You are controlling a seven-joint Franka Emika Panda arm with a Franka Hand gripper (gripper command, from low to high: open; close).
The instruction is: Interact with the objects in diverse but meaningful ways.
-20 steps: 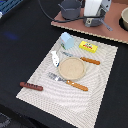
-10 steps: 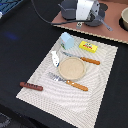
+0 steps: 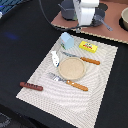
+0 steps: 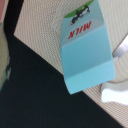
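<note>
Striped placemat (image 3: 100, 85) holds a blue milk carton (image 3: 66, 39) below the end effector (image 3: 86, 21), whose opening I cannot tell.

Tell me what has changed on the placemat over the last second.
Only the arm moved: its white wrist housing shifted slightly toward the exterior view's left, above the pale blue milk carton. Nothing was grasped or released. The carton, yellow packet, round tan plate and dark red-brown sausage stayed put.
</note>
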